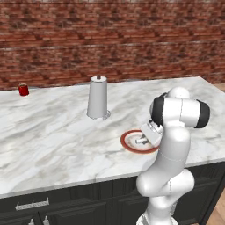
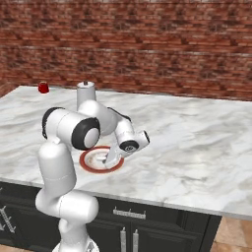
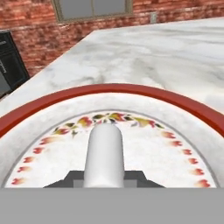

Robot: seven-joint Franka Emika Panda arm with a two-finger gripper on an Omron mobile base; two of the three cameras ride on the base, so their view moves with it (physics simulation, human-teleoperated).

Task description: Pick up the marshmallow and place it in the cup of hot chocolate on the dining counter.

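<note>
In the hand view the marshmallow (image 3: 105, 153), a small white cylinder, lies on the red-rimmed plate (image 3: 113, 89) and reaches away from the hand. My gripper (image 3: 104, 179) is shut on its near end, one dark fingertip (image 3: 73, 178) on each side. From the base views, the gripper (image 1: 141, 141) (image 2: 106, 162) is down over the plate (image 1: 130, 145) (image 2: 87, 167) near the front edge of the dining counter (image 1: 52, 132). The cup of hot chocolate (image 1: 23, 89) (image 2: 44, 87), a small red mug, stands far off at the back left of the counter.
A tall grey conical canister (image 1: 98, 97) (image 2: 85, 93) with a knob stands just behind the plate, between it and the mug. A brick wall runs behind the counter. Dark cabinets sit below the front edge.
</note>
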